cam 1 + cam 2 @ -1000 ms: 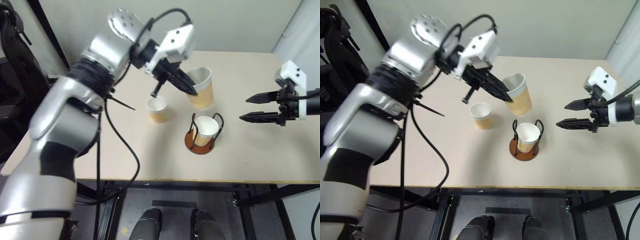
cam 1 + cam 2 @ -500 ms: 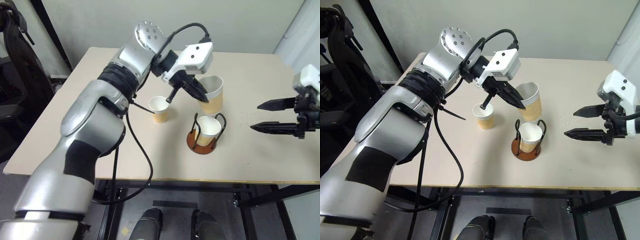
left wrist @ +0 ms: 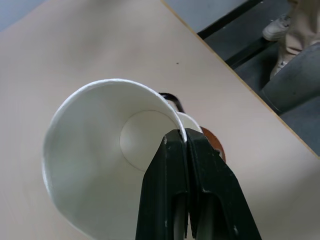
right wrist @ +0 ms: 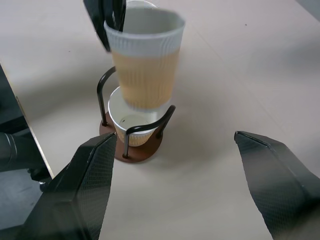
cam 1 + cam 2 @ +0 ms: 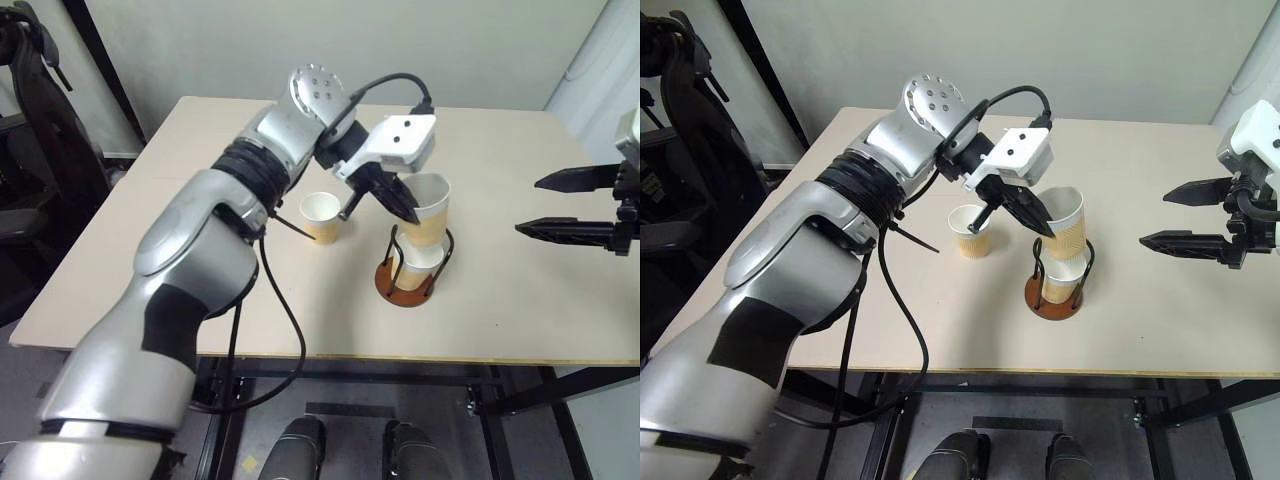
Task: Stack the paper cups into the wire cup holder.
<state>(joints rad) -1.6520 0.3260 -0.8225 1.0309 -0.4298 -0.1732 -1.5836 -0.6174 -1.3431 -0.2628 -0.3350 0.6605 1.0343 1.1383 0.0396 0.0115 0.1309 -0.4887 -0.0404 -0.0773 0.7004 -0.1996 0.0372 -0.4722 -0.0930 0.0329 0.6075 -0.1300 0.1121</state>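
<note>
A paper cup [image 5: 427, 207] is being held by the left gripper [image 5: 402, 203], whose two black fingers [image 3: 187, 190] are being pressed together on the cup's white rim, one finger inside the cup and one outside. This held cup is being kept upright, slightly tilted, directly above the wire cup holder [image 5: 406, 272], with its bottom hanging just over the mouth of a second cup [image 4: 131, 124] that is already seated in the holder. From the right wrist view it cannot be told whether the two cups are touching.

The holder, a reddish-brown disc with black wire loops, is standing near the middle of the desk [image 5: 300, 310]. The seated cup is being enclosed between the two wire loops, its rim sitting at about the height of the loop tops.

A third cup [image 5: 320, 217] is standing upright on the desk, just beside the holder on the robot's left and apart from it, its white inside facing up. It is being touched by nothing.

The right gripper [image 5: 572, 205] is being held above the desk well to the right of the holder, its fingers spread wide apart and nothing being gripped between them, pointing toward the holder.
</note>
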